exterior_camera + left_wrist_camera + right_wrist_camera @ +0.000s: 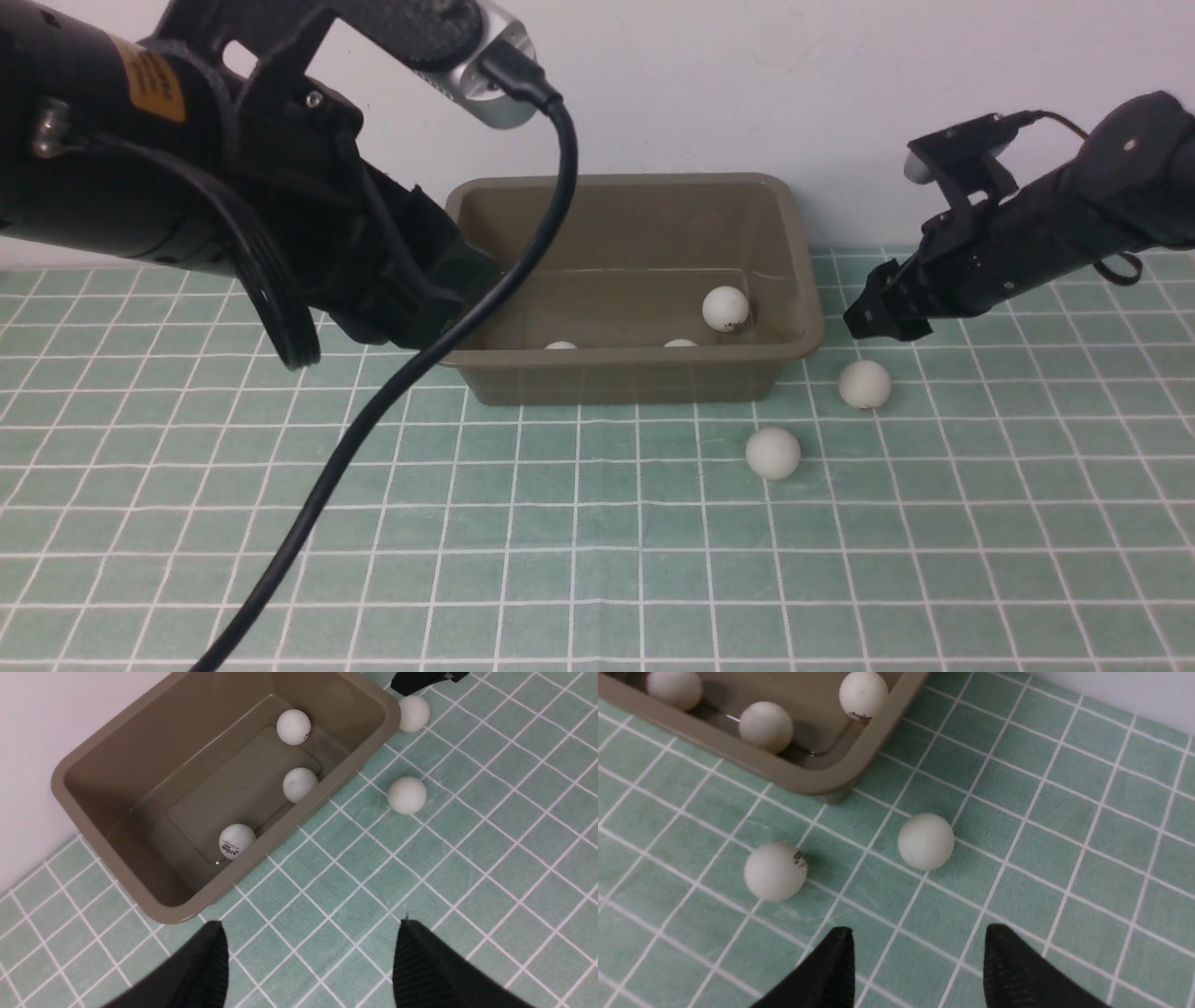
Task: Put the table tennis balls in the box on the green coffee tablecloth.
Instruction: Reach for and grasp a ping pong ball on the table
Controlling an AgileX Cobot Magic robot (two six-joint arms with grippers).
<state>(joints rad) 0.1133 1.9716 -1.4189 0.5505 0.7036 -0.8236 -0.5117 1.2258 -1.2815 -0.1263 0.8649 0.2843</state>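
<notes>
The olive-brown box (616, 378) stands on the green tablecloth (597, 560) against the wall. Three white balls lie in it (293, 727) (300, 784) (237, 841); two show printed marks. Two more balls lie on the cloth by the box's right front corner: one nearer the right arm (864, 385) and one further forward (773, 454). My right gripper (919, 931) is open and empty, just above and behind the nearer ball (926, 841). The other ball (775, 871) has a dark mark. My left gripper (310, 926) is open and empty, raised near the box's left end.
A white wall (747, 84) rises right behind the box. The left arm's black cable (373, 411) hangs across the front left of the cloth. The right gripper's tip (420, 679) shows in the left wrist view beside a ball.
</notes>
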